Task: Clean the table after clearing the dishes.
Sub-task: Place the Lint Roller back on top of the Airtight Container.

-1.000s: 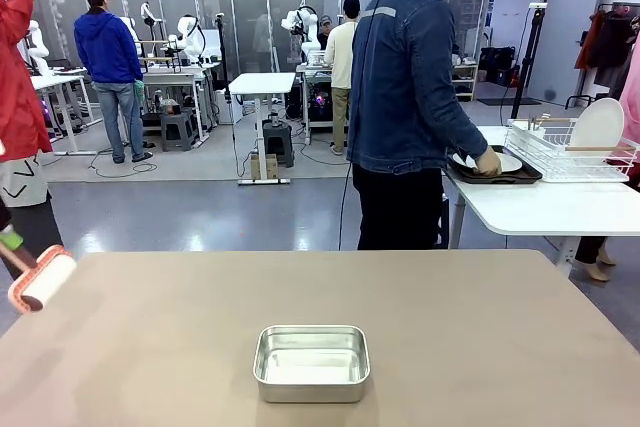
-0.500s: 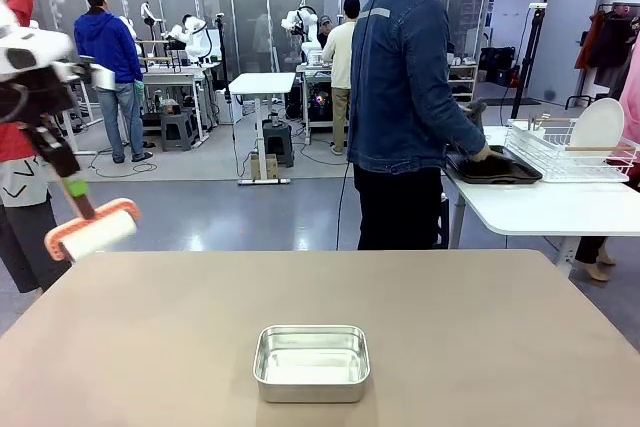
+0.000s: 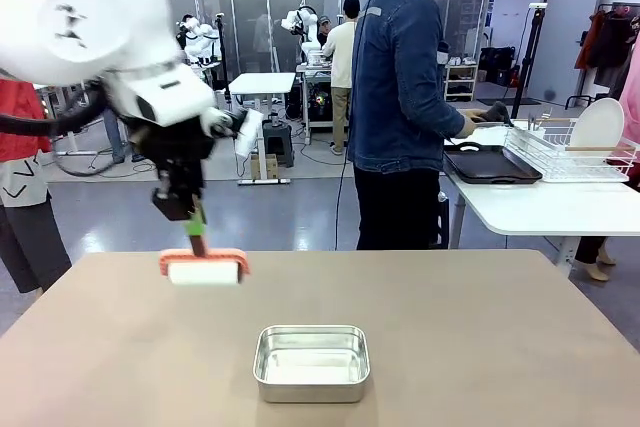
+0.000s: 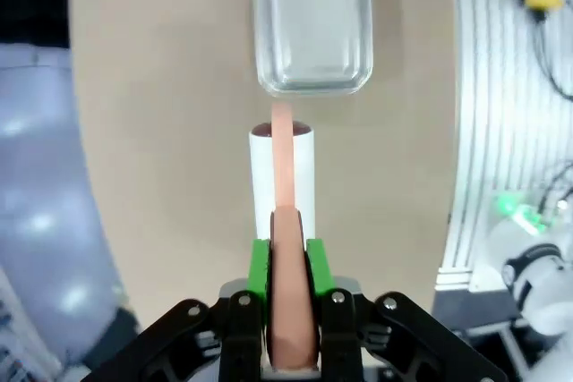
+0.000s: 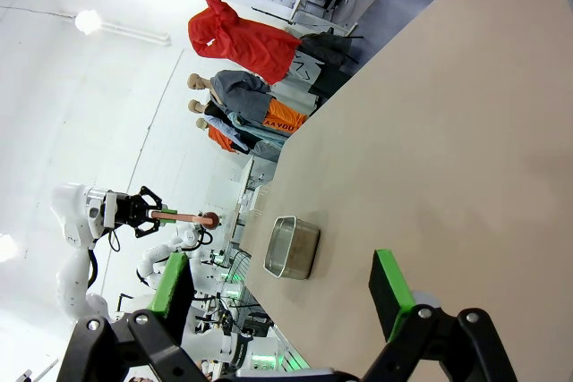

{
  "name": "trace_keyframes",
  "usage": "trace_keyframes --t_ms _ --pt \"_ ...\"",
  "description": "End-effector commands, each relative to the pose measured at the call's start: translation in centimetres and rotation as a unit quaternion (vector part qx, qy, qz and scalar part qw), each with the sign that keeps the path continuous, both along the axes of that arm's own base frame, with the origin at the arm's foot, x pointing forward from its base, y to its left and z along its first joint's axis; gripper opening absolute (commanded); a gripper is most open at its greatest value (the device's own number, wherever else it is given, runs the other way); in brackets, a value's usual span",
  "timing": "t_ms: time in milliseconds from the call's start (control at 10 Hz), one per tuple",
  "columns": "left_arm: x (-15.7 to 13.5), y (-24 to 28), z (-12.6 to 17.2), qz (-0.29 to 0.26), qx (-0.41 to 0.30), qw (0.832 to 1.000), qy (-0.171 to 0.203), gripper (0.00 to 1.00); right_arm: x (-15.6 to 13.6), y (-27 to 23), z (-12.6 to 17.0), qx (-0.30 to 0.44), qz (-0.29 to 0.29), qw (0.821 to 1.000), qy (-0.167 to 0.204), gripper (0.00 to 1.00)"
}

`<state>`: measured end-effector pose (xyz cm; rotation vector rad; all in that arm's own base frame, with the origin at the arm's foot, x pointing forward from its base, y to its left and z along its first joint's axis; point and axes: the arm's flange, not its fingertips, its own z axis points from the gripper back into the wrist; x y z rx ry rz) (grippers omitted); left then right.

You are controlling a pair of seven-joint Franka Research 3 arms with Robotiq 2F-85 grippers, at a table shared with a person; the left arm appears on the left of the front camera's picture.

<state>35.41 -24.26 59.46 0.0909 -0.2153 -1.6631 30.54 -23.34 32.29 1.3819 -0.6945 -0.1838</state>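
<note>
Front view: left gripper (image 3: 192, 219), jaws pinching the lint roller (image 3: 204, 269) handle, hangs over the table (image 3: 480, 347), far left of the steel pan (image 3: 311, 362). Sweeping near could knock the pan. A second ago the roller was off the left edge.

Left wrist view: roller just short of the pan.

Right wrist view: right gripper (image 5: 286, 301), jaws spread, empty.

The dishes' tray (image 3: 492, 163) sits on the white side table.

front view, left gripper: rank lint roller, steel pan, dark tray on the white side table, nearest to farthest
1. Lint roller: held in the left gripper, hanging just below it over the table's far left part.
2. Steel pan: on the table, centre, toward the robot's side.
3. Dark tray: on the white side table, far right, by the person's hand.
</note>
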Motion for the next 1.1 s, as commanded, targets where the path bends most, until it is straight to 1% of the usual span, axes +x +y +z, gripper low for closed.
trace_keyframes --t_ms 0,100,200,300,400,500,900,1000 --pt "1.5 -2.2 0.4 -0.043 -0.020 0.999 0.013 0.21 -0.1 0.1 0.2 0.005 -0.005 1.000 -0.007 1.00" --pt "1.9 -4.3 -0.3 -0.055 -0.020 0.998 0.039 0.21 -0.1 0.1 0.2 0.005 -0.005 1.000 -0.007 1.00" --pt "2.3 -6.2 -1.1 -0.060 -0.023 0.996 0.057 0.21 -0.1 0.1 0.2 0.005 -0.005 1.000 -0.007 1.00" --pt "2.9 -8.2 -1.4 -0.051 -0.018 0.997 0.063 0.21 -0.1 0.1 0.2 0.005 -0.005 1.000 -0.007 1.00" --pt "3.5 -9.0 -1.4 -0.011 -0.024 0.997 0.079 0.21 -0.1 0.1 0.2 0.005 -0.005 1.000 -0.007 1.00" --pt "2.0 -7.2 -2.2 -0.056 -0.019 0.997 0.046 0.21 -0.1 0.1 0.2 0.005 -0.005 1.000 -0.007 1.00" --pt "2.0 -7.2 -2.2 -0.056 -0.019 0.997 0.046 0.21 -0.1 0.1 0.2 0.005 -0.005 1.000 -0.007 1.00" --pt "2.8 -8.0 -2.0 -0.047 -0.021 0.997 0.051 0.21 -0.1 0.1 0.2 0.005 -0.005 1.000 -0.007 1.00"
